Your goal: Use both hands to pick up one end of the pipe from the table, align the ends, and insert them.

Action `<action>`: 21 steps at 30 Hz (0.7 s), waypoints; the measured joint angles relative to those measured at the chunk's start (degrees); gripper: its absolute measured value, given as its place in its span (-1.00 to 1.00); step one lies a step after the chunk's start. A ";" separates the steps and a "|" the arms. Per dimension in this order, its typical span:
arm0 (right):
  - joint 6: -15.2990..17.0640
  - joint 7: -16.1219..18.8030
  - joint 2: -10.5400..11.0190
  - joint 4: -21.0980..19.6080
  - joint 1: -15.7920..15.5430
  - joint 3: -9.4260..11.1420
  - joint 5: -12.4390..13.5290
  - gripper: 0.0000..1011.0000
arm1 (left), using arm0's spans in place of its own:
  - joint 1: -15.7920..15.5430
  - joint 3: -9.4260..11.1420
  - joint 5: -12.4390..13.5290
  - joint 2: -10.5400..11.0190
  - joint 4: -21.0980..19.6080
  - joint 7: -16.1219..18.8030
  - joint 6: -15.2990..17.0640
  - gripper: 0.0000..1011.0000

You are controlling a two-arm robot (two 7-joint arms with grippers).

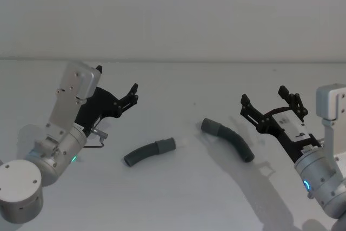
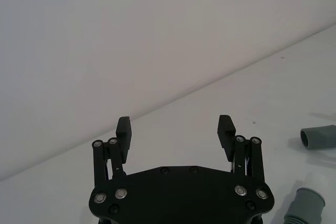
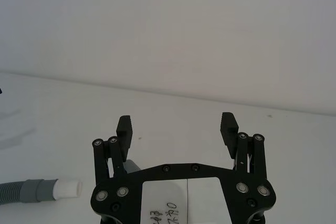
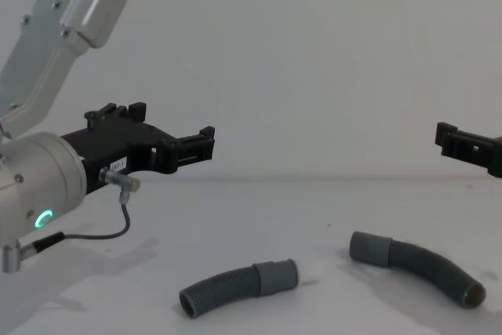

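Before you, a plain pale grey wall (image 1: 173,14) rises behind the matte white counter (image 1: 173,198) under soft, even light.

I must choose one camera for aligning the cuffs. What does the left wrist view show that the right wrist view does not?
Left wrist view: the open black plastic left gripper and the stubless smooth grey hose cuff. Right wrist view: the open black plastic right gripper and a handwritten white label. Both: the grey cuff with a white stub, lying on the matte white table.
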 joint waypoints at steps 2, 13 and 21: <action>0.00 0.00 0.00 0.00 0.00 0.00 0.00 0.98 | 0.00 0.00 0.00 0.00 0.00 0.00 0.00 0.98; 0.00 0.00 0.00 0.00 0.00 0.00 0.00 0.98 | 0.00 0.00 0.00 0.00 0.00 0.00 0.00 0.98; 0.00 0.00 0.00 0.00 0.00 0.00 0.00 0.98 | 0.00 0.00 0.00 0.00 0.00 0.00 0.00 0.98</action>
